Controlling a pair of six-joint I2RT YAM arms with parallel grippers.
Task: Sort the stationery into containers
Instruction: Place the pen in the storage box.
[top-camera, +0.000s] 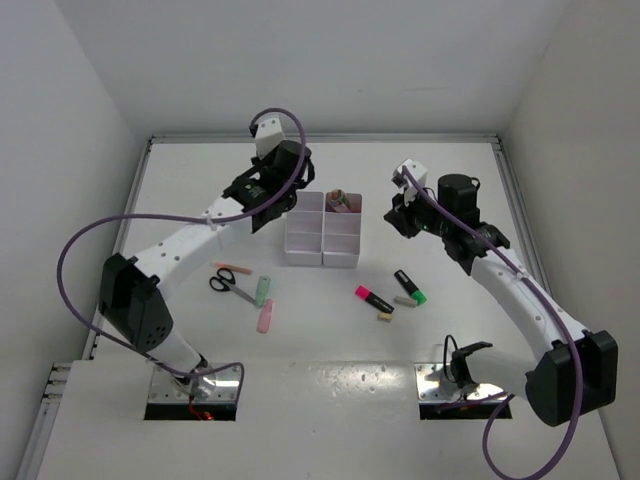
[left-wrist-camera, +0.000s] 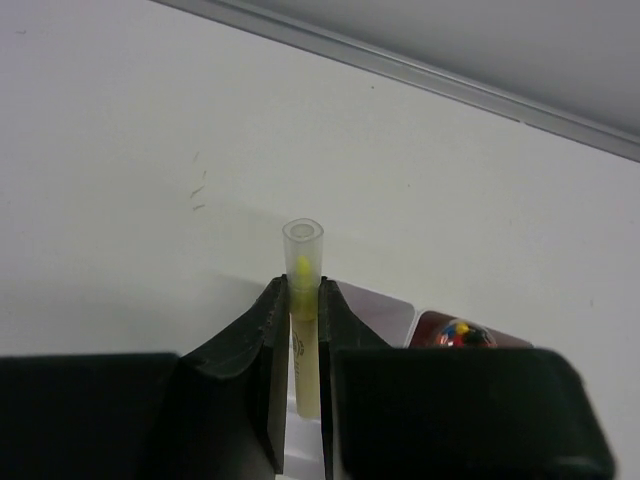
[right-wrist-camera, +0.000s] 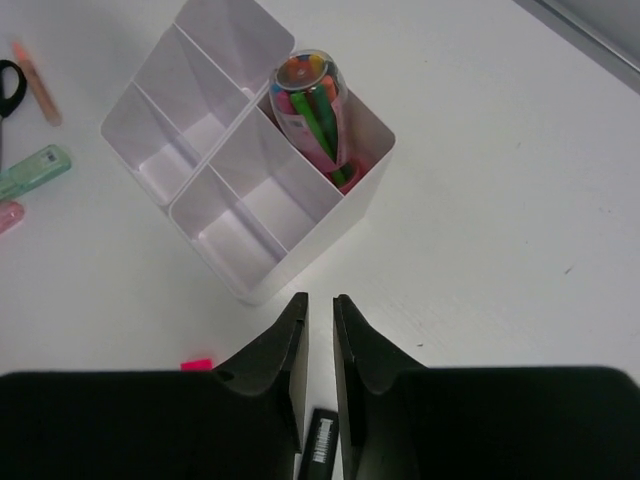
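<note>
My left gripper (top-camera: 283, 205) is shut on a yellow highlighter with a clear cap (left-wrist-camera: 303, 245) and holds it upright at the far left corner of the white organizer tray (top-camera: 322, 258). The tray's far right compartment holds a clear tube of coloured pens (top-camera: 340, 201), also in the right wrist view (right-wrist-camera: 315, 105). My right gripper (top-camera: 400, 222) is empty beside the tray's right side, its jaws almost together (right-wrist-camera: 320, 300). Black scissors (top-camera: 228, 285), a green stick (top-camera: 262, 290), a pink stick (top-camera: 265, 316), a pink highlighter (top-camera: 374, 298) and a green-and-black highlighter (top-camera: 409, 286) lie on the table.
An orange pencil (top-camera: 232, 268) lies near the scissors. A beige eraser (top-camera: 383, 316) and a grey one (top-camera: 403, 301) lie by the highlighters. The other tray compartments (right-wrist-camera: 235, 225) look empty. White walls enclose the table on three sides.
</note>
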